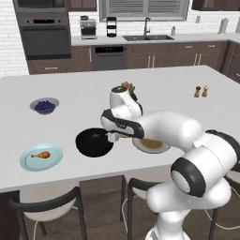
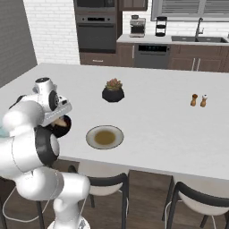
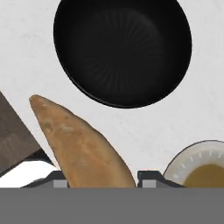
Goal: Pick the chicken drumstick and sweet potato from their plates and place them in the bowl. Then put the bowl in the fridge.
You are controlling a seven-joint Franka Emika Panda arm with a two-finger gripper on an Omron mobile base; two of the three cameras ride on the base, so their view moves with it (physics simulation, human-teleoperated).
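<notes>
My gripper [image 3: 101,177] is shut on the sweet potato [image 3: 81,144], a tan-orange tuber that juts out between the fingertips. It hangs above the counter between the black bowl [image 3: 122,48] and the beige plate [image 3: 203,168]. In the left base view the hand [image 1: 113,136] hovers at the bowl's [image 1: 93,143] right rim, with the beige plate [image 1: 152,146] just beyond it. That plate [image 2: 104,137] has brownish-yellow sauce on it. The chicken drumstick [image 1: 41,154] lies on the light blue plate [image 1: 51,161] at the counter's front left. The fridge is out of view.
A small grey bowl of blueberries [image 1: 44,105] sits at the left. A succulent pot [image 2: 113,91] stands mid-counter behind the arm, and two shakers [image 2: 198,100] to the right. Stools [image 1: 47,206] line the front edge of the counter.
</notes>
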